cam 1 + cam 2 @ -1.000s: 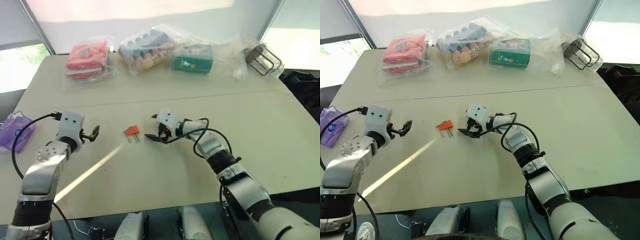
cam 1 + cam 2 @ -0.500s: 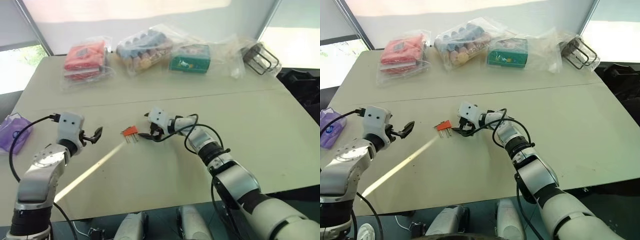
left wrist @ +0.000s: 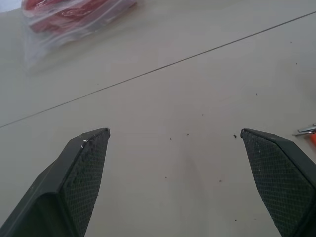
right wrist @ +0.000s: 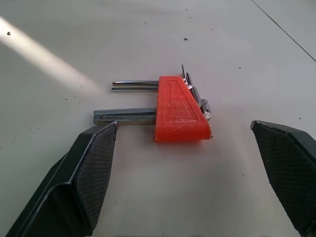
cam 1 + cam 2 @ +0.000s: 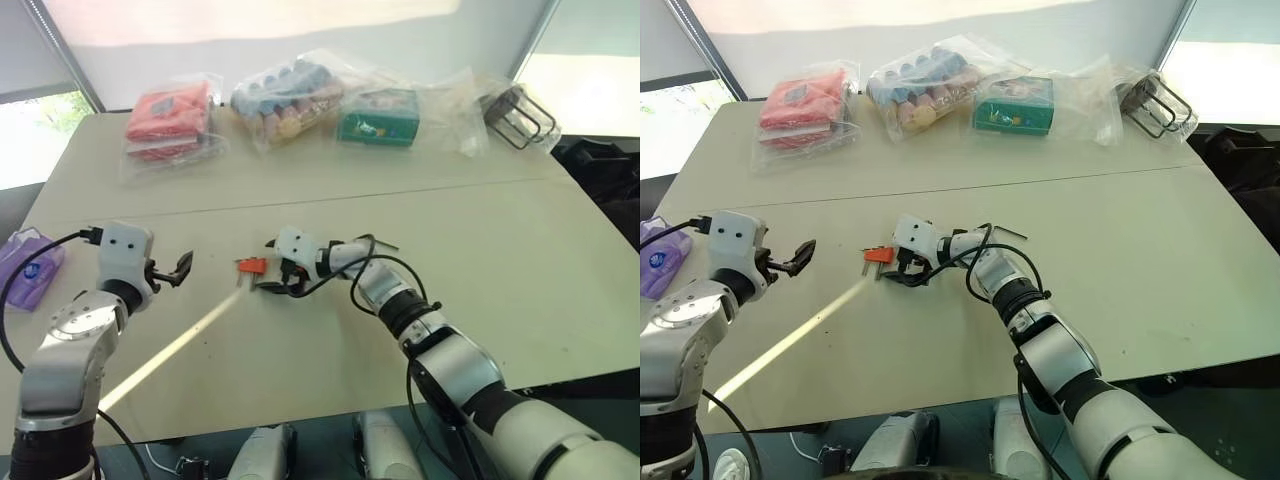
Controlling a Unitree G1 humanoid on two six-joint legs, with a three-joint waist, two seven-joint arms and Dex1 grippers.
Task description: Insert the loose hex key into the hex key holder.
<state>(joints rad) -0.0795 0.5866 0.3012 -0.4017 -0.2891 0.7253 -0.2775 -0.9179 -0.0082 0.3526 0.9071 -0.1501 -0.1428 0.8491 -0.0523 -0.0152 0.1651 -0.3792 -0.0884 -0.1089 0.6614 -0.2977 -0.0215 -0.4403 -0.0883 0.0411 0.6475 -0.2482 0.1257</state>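
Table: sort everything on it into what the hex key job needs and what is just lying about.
For the job:
- hex key holder, between the open right pincer's fingers
- loose hex key, lying behind the right arm

Just lying about:
- red packet
- bag of coloured pieces
- green box
- black wire rack
- purple packet

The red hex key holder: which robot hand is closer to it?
Right. The right gripper sits right at the hex key holder, open; the left gripper hovers off to its left.
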